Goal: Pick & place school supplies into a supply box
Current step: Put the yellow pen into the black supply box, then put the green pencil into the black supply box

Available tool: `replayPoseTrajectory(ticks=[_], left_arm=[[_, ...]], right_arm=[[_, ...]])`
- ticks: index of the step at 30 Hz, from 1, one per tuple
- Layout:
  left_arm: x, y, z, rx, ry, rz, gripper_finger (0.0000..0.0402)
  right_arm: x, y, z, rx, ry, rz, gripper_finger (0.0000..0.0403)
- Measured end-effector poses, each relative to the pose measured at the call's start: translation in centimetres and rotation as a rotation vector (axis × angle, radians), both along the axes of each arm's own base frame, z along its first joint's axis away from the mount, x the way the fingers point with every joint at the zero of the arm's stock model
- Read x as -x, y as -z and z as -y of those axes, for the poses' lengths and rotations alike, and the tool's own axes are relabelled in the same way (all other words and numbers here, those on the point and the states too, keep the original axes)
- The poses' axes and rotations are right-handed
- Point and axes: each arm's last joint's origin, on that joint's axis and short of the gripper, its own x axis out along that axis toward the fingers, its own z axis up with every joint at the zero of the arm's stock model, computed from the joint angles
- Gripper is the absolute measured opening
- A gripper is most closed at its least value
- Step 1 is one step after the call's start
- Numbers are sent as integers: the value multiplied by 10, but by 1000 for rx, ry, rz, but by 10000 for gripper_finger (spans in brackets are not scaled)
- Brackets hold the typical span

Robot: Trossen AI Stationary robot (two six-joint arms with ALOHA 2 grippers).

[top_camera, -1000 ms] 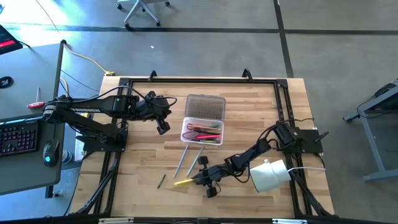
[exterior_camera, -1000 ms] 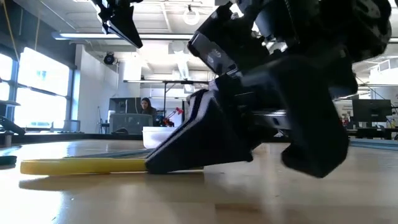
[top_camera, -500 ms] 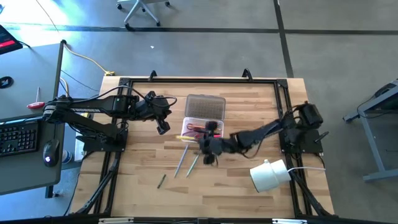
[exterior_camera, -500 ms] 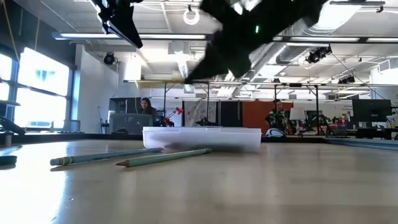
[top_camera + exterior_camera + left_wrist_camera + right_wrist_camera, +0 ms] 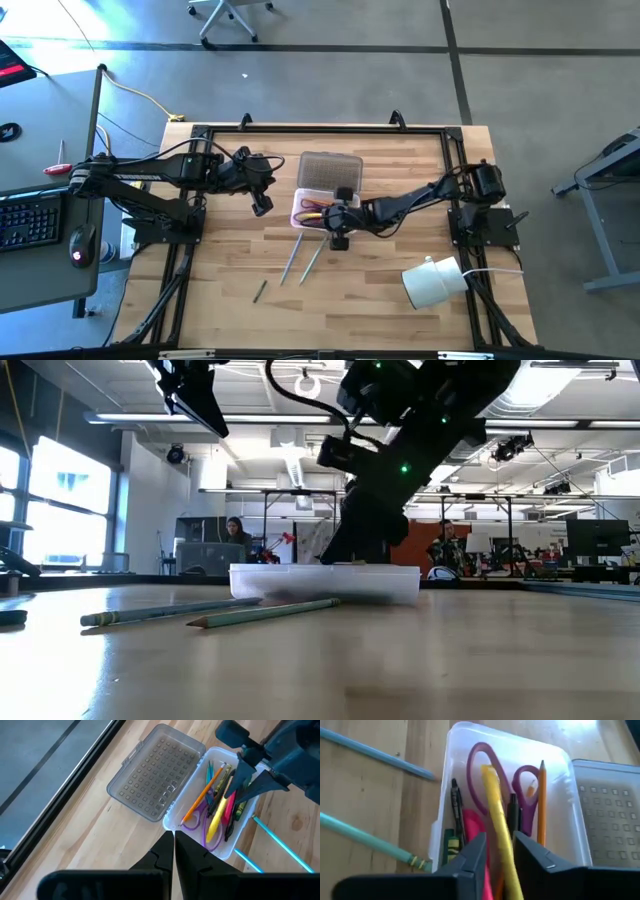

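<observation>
1. While the right gripper (image 5: 338, 222) hangs over the supply box (image 5: 312, 222) near the table's middle, its fingers stand a little apart around a yellow marker (image 5: 499, 837); whether they grip it or have let go, I cannot tell.
2. That marker lies among the scissors (image 5: 492, 772), an orange pencil (image 5: 541, 805) and other pens inside the box; the dotted lid (image 5: 155, 771) lies flat open beside it.
3. Outside, two teal pencils (image 5: 300, 260) lie on the wood just beside the box, and a short dark one (image 5: 259, 290) sits farther off.
4. These look light, stiff and thin, likely to roll; a pinch across the middle of the shaft should hold them level.
5. The left gripper (image 5: 262, 205) waits to the box's left, fingers slightly apart, holding nothing.
</observation>
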Motion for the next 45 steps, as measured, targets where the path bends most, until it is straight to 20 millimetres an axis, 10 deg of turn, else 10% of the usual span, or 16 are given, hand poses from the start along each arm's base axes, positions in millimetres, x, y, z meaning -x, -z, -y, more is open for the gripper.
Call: replayPoseTrajectory(ticks=[14, 30, 45], left_arm=[[0, 0, 0, -1, -1, 6, 53], [-1, -1, 0, -8, 2, 7, 53], [-1, 0, 0, -11, 13, 1, 53]], right_arm=[[-10, -15, -58, -206, -433, 211, 141], [-29, 67, -65, -233, -438, 166, 126], [-23, 75, -88, -265, -548, 151, 91]])
